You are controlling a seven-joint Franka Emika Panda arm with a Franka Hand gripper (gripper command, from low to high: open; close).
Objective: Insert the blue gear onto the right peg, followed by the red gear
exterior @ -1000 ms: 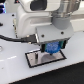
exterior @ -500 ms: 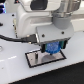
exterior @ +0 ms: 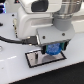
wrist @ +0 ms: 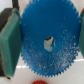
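The blue gear (wrist: 47, 42) is a wide bright-blue toothed disc with a centre hole; it fills the wrist view between my green finger pads (wrist: 9, 42). My gripper (exterior: 54, 50) is shut on it and holds it low over the white, black-rimmed base plate (exterior: 36, 60) in the exterior view, where the blue gear (exterior: 53, 48) shows between the fingers. A sliver of the red gear (wrist: 40, 81) shows at the edge of the wrist view. The right peg is hidden under the gear and gripper.
The large white arm body (exterior: 35, 20) fills the upper exterior view. A black cable (exterior: 12, 37) runs across the white table on the exterior view's left.
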